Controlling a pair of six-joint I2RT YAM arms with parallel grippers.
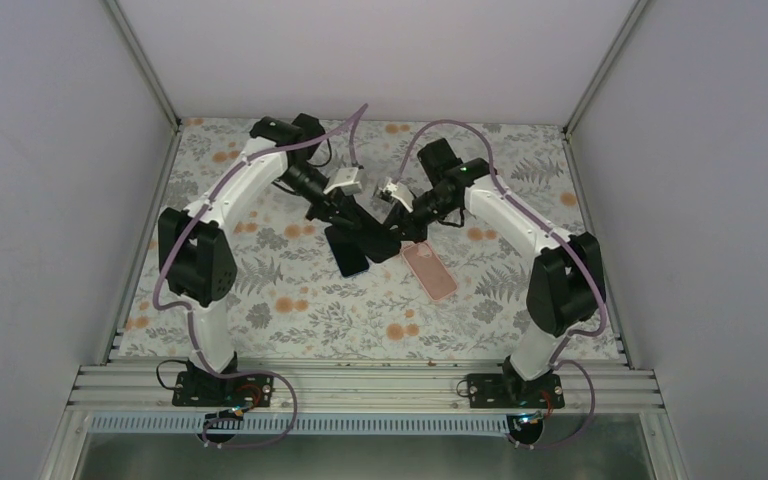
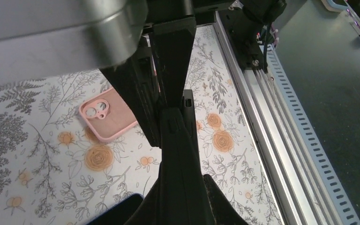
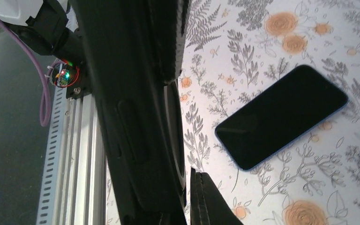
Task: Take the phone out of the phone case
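Observation:
A black phone case (image 1: 380,242) is held edge-on above the table between both grippers. My left gripper (image 2: 183,177) is shut on one end of the case (image 2: 178,140), whose port slot and side button show. My right gripper (image 3: 161,187) grips the other end of the case (image 3: 131,117), with one finger (image 3: 205,197) showing beside it. I cannot tell whether the case holds a phone. A dark phone with a blue edge (image 1: 348,255) lies flat, screen up, on the floral table; it also shows in the right wrist view (image 3: 281,123) and the left wrist view (image 2: 117,213).
An empty pink phone case (image 1: 430,270) lies flat on the table just right of the grippers; in the left wrist view (image 2: 107,115) its camera cutout shows. The aluminium rail (image 1: 360,385) runs along the near edge. Walls enclose the table on the other sides.

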